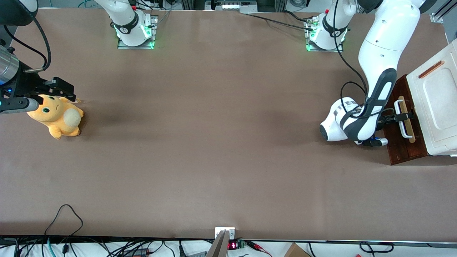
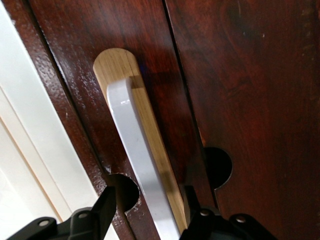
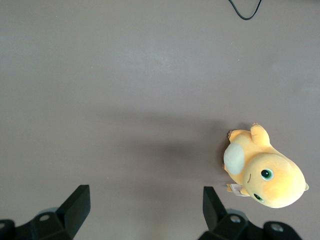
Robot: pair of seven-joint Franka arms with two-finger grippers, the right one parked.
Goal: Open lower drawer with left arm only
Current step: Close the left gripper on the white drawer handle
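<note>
The lower drawer (image 1: 403, 150) shows its dark reddish-brown front under the white cabinet (image 1: 437, 107), toward the working arm's end of the table. Its white loop handle (image 1: 402, 131) lies on a pale wood strip (image 1: 411, 135). The left arm (image 1: 378, 89) reaches down in front of the drawer, with its gripper (image 1: 405, 116) at the handle's middle. In the left wrist view the gripper (image 2: 150, 205) is open, and its black fingers (image 2: 102, 210) straddle the handle (image 2: 131, 130) and the strip (image 2: 117, 62) against the drawer front (image 2: 155, 45). Neither finger presses on the handle.
An orange plush toy (image 1: 57, 116) lies toward the parked arm's end of the table, also in the right wrist view (image 3: 265, 170). The cabinet's top carries an orange-brown slot (image 1: 431, 69). A black cable (image 1: 66, 214) loops onto the table's edge nearest the front camera.
</note>
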